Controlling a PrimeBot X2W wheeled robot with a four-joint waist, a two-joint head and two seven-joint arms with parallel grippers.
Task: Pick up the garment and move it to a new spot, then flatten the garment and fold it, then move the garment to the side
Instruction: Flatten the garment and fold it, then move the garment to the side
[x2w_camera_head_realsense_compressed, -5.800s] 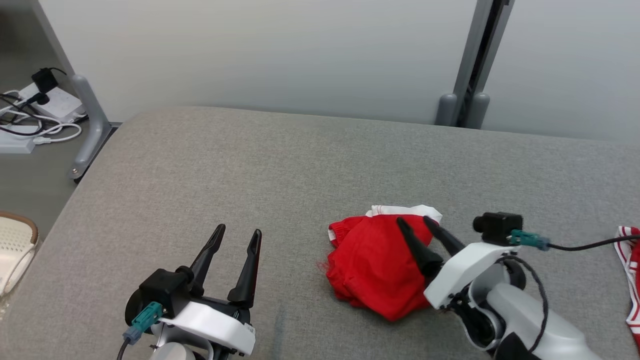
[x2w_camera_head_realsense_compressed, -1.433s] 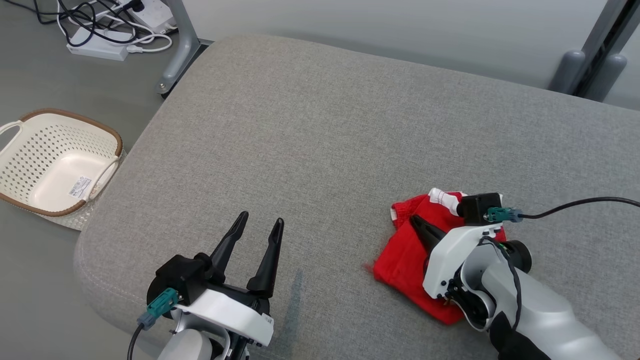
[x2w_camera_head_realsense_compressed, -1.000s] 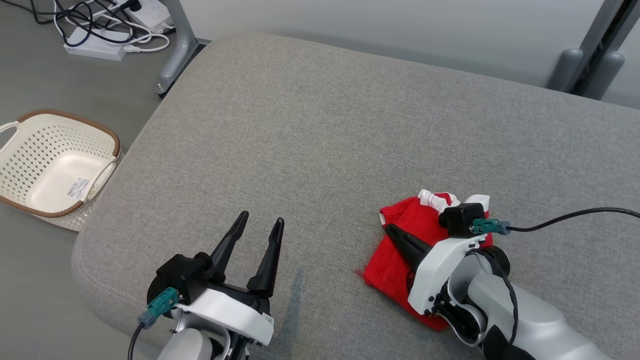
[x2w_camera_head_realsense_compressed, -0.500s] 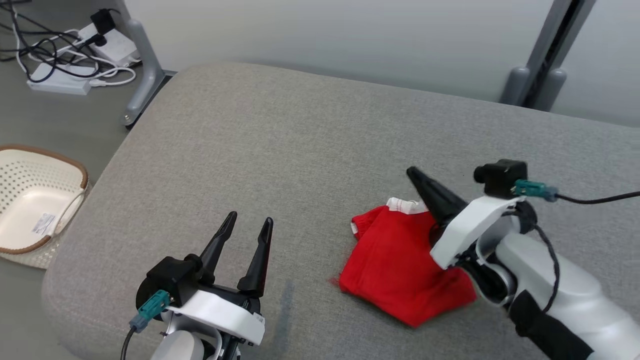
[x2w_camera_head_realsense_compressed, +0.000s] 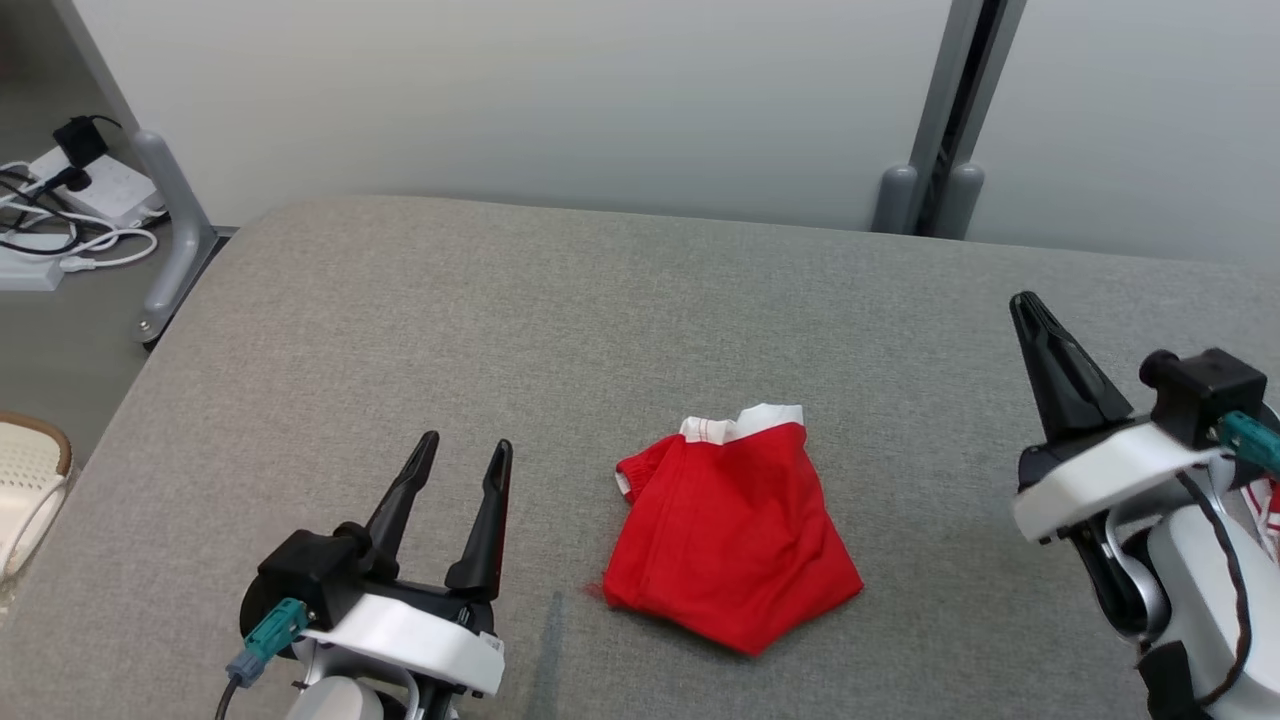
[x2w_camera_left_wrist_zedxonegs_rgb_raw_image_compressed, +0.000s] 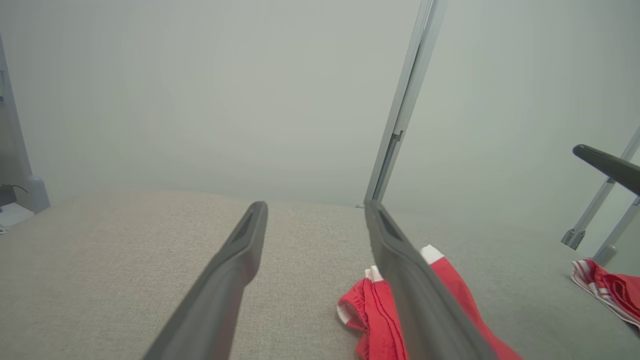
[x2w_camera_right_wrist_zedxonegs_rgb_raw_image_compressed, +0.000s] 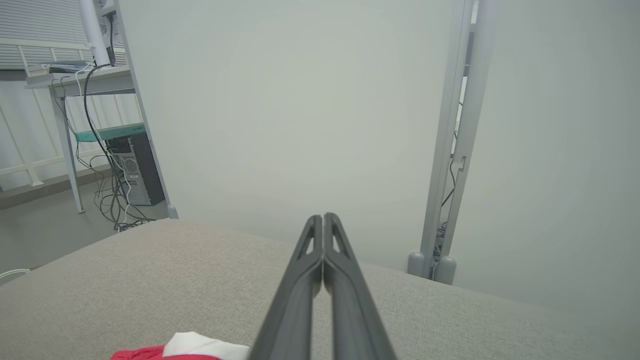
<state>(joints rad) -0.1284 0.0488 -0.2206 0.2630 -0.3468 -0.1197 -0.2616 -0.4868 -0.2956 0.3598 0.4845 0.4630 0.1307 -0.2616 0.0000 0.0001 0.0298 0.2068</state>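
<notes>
Left of the red garment (x2w_camera_head_realsense_compressed: 730, 540), the left gripper (x2w_camera_head_realsense_compressed: 467, 445), fingers apart, sits nearer than the closed, empty right gripper (x2w_camera_head_realsense_compressed: 1025, 305).

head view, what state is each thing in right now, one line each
red garment: folded compact, lying on the grey cushion, nothing touching it
left end effector: open, empty, to the garment's left
right end effector: shut, empty, raised clear to the garment's right
striped garment: bunched up at the cushion's right end
</notes>
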